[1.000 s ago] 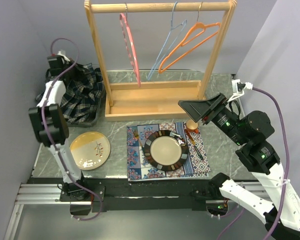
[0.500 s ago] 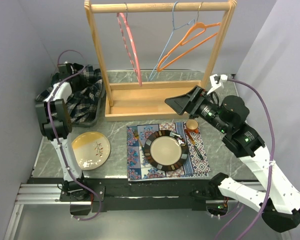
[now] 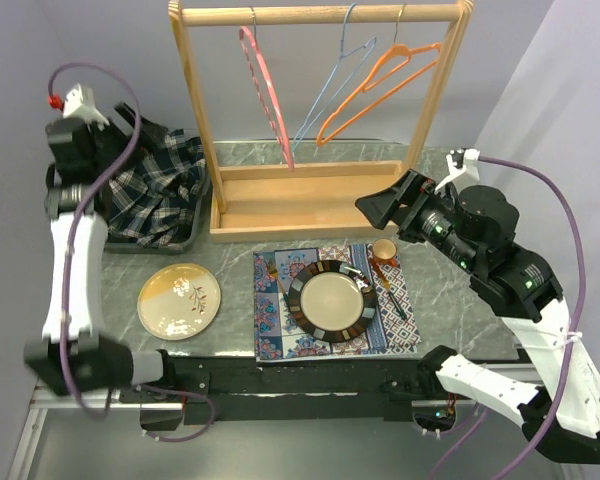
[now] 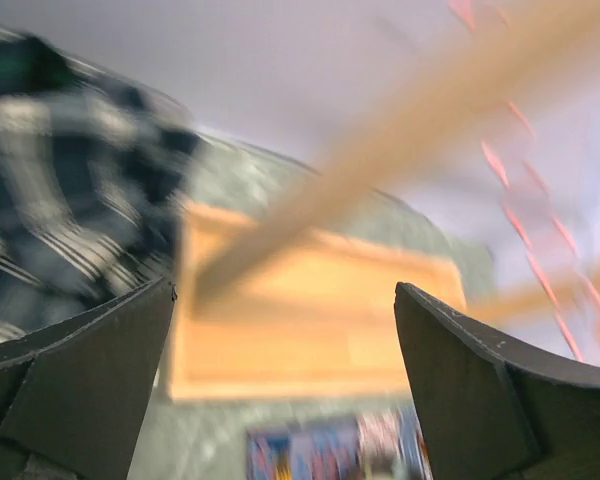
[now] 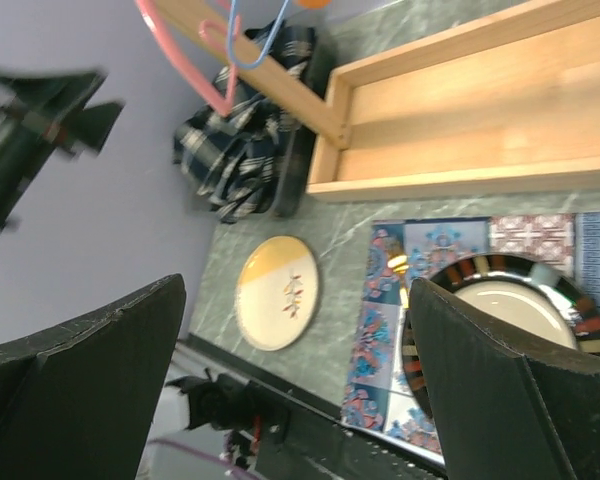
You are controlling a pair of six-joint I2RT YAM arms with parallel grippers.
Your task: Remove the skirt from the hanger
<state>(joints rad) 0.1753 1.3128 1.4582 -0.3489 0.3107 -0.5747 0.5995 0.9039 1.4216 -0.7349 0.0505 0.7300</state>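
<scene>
Top external: left arm (image 3: 68,250) high over skirt (image 3: 162,188)

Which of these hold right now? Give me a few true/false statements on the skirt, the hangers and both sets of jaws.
1. The skirt hangs on the pink hanger. False: it lies bunched in the dark tray left of the rack, and that hanger is bare.
2. Three hangers are on the rack: pink, blue and orange. True.
3. The left jaws are shut on the skirt. False: they stand apart with nothing between them.
4. The right jaws are open and empty. True.
5. The yellow plate sits on the placemat. False: it is on the table left of the placemat, which holds the dark-rimmed plate.
</scene>
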